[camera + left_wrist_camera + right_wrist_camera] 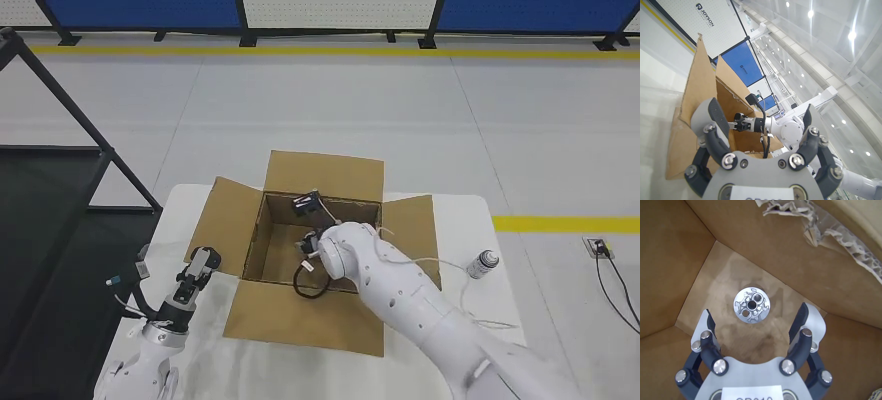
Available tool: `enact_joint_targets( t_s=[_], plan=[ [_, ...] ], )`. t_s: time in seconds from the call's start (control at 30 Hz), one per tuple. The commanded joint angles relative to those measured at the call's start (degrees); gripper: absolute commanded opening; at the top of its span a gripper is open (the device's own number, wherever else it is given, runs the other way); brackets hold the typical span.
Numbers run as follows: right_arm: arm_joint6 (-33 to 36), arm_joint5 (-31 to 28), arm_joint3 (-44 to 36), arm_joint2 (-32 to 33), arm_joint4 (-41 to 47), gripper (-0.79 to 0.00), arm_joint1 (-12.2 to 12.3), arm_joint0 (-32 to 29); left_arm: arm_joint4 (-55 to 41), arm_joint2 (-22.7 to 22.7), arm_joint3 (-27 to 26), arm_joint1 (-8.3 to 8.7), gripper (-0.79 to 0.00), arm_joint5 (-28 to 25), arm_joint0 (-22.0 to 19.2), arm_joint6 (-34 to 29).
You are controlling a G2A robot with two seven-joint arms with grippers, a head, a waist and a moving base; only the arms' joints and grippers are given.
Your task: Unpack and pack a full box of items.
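Matt corrugated cardboard box, rough torn edges; shiny, seemingly cast-metal disc.

a white-covered table is carrying an open cardboard box, which is sitting near its middle with flaps spread outward. a small silver can is resting near the table's right edge, apart from the box.

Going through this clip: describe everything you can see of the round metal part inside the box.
The round metal part is a silvery, cast-looking disc with a dark central hole, two smaller holes beside it and raised angular ribs around them. It lies flat, face up, on the floor of the cardboard box, and only the floor touches it. The right end effector hangs above it, open and apparently clear of it.
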Motion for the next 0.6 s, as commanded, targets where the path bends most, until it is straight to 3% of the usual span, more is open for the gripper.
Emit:
enact_joint_targets(
  t_s=[0.0,0.2,0.27,0.3,0.37,0.47,0.57],
  plan=[
    [-0.98,-0.41,2.22,0.0,0.88,0.0,-1.08,0.36,0.0,0.0,0.0,0.0,0.0,0.0,0.0,0.0],
    [-1.6,-3.52,8.62,-0.04,2.87,-0.006,-4.0,1.71,0.0,0.0,0.0,0.0,0.0,0.0,0.0,0.0],
    [-2.16,-4.49,10.54,0.05,3.25,-0.24,-4.79,2.16,0.0,0.0,0.0,0.0,0.0,0.0,0.0,0.0],
    [-2.4,-4.95,11.43,0.1,3.41,-0.28,-5.16,2.33,0.0,0.0,0.0,0.0,0.0,0.0,0.0,0.0],
    [-2.81,-5.59,13.17,0.22,3.65,-0.296,-5.83,2.67,0.0,0.0,0.0,0.0,0.0,0.0,0.0,0.0],
    [-3.28,-6.53,15.49,0.4,3.89,-0.388,-6.73,3.04,0.0,0.0,0.0,0.0,0.0,0.0,0.0,0.0],
    [-3.83,-6.85,17.45,0.56,3.86,-0.394,-7.51,3.35,0.0,0.0,0.0,0.0,0.0,0.0,0.0,0.0]
  ],
)
